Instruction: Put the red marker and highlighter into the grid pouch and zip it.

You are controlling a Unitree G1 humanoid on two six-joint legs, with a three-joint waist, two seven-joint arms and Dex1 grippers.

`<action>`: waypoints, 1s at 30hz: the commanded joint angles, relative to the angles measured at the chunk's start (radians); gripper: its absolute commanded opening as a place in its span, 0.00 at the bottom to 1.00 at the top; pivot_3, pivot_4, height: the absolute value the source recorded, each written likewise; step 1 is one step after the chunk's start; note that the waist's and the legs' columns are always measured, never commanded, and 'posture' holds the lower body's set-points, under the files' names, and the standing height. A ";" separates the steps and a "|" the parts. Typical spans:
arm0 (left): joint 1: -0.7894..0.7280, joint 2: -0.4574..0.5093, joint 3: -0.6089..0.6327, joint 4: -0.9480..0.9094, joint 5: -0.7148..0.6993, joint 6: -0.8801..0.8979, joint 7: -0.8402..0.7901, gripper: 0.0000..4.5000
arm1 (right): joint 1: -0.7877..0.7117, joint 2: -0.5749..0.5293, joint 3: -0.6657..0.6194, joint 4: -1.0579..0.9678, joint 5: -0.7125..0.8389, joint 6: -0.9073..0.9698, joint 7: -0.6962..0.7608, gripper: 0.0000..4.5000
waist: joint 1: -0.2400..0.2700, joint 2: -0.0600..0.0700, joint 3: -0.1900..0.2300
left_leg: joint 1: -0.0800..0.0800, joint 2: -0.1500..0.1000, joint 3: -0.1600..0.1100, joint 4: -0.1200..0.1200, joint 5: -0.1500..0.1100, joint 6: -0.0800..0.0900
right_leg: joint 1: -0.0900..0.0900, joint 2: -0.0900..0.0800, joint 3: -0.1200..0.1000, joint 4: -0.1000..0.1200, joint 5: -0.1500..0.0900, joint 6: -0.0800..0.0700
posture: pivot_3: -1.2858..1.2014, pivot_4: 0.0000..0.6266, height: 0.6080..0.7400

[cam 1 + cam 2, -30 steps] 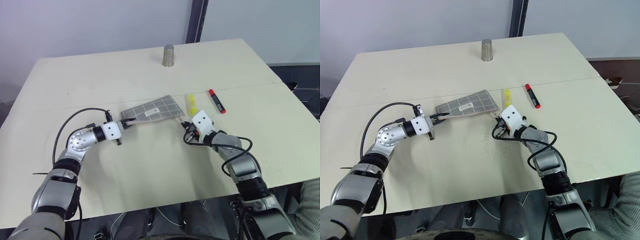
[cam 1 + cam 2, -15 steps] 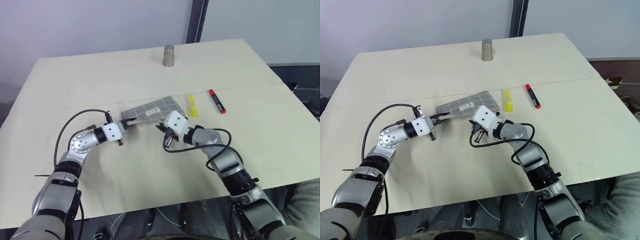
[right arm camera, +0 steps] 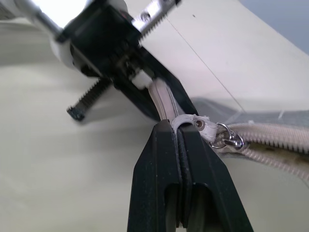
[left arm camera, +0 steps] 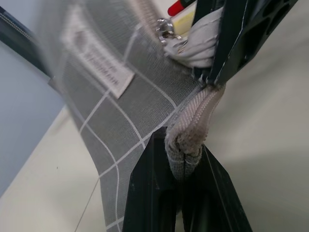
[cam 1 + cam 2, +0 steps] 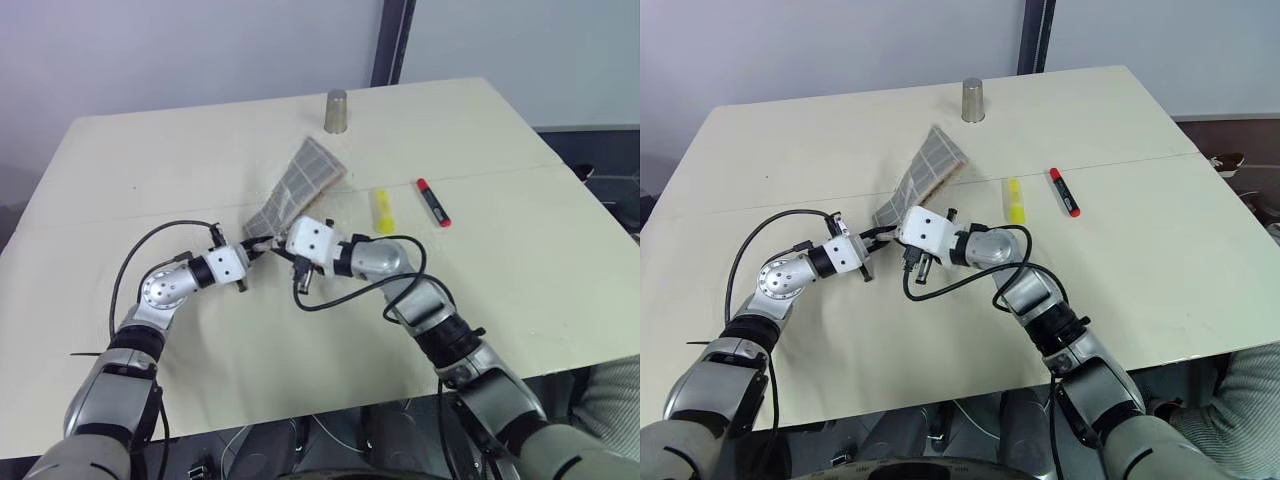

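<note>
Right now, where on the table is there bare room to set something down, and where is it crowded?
Free: the near table in front of both arms, the far left corner, and the right side beyond the red marker. Crowded: the middle, where both end effectors, left and right, meet at the pouch, with the highlighter beside it. A metal cup stands at the far edge.

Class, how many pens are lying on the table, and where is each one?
2, both right of the grey grid fabric pouch: the chunky yellow highlighter, then the slim red marker further right. None seems hidden.
</note>
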 commanded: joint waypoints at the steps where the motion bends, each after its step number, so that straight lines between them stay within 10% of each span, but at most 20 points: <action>1: 0.002 -0.014 -0.010 -0.021 0.008 -0.002 0.010 0.00 | -0.012 0.019 0.028 -0.002 -0.016 -0.034 0.011 0.00 | 0.001 0.000 0.000 | 0.000 0.000 0.000 0.000 0.000 0.000 | 0.000 0.000 0.000 0.000 0.000 0.000 | 0.52 0.24 1.00; 14: 0.017 0.015 0.009 -0.027 -0.002 -0.017 0.029 0.00 | 0.013 -0.089 -0.085 0.015 0.010 -0.045 0.010 0.00 | -0.001 0.000 0.000 | 0.000 0.000 0.000 -0.001 0.000 0.000 | 0.000 0.000 0.000 0.000 0.000 0.000 | 0.52 0.24 1.00; 30: -0.007 -0.005 -0.012 -0.039 0.029 -0.015 0.049 0.00 | -0.007 0.075 0.011 -0.017 -0.005 -0.066 0.038 0.00 | -0.001 0.000 0.000 | 0.000 0.000 0.000 -0.001 0.000 0.000 | -0.001 0.000 0.001 0.000 0.000 0.000 | 0.52 0.24 1.00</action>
